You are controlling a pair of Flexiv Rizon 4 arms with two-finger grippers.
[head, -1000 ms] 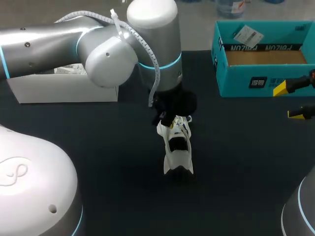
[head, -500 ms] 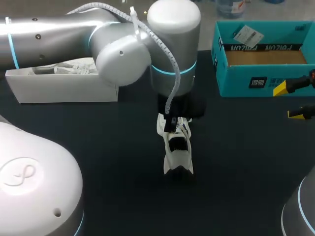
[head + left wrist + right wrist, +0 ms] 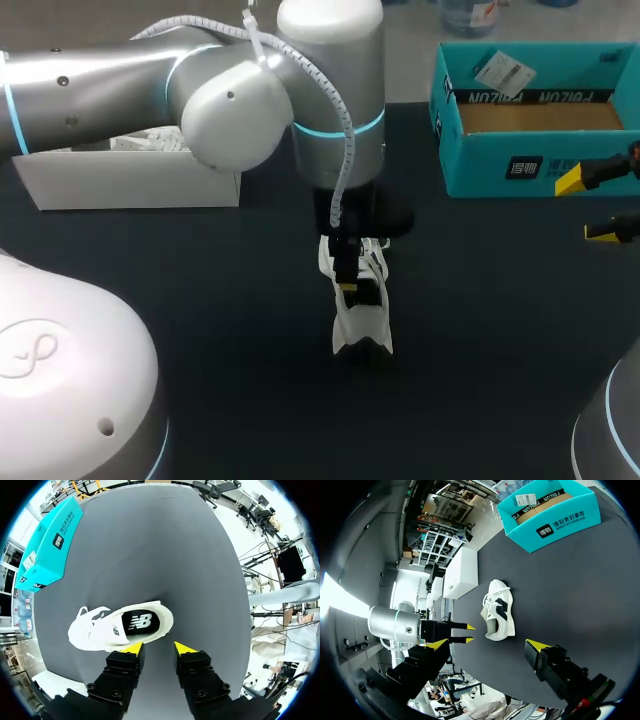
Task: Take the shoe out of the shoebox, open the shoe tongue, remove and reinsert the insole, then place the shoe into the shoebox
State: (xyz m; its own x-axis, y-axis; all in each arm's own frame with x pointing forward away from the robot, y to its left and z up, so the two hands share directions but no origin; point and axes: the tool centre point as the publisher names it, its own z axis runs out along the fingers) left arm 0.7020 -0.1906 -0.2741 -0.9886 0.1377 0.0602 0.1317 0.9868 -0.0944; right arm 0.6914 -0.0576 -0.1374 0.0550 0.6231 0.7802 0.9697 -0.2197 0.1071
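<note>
Shoe [image 3: 360, 310]: upright on table [image 3: 230, 300], apart from shoebox [image 3: 520, 165].
My left claw [image 3: 157, 647]: spread, just over shoe.
My right claw [image 3: 585, 207]: spread, beside shoebox.

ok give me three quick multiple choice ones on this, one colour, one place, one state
1. What colour is the shoebox?
A teal
B red
C black

2. Where is the shoe?
A inside the shoebox
B on the table
C lifted in the air

3. What state is the left hand in?
A shut on the shoe
B shut on an insole
C open

Answers:
1 A, its walls are teal in the head view.
2 B, it rests on the dark tabletop, apart from the box.
3 C, the left wrist view shows its yellow tips apart, with the shoe just ahead of them, not between them.
</note>
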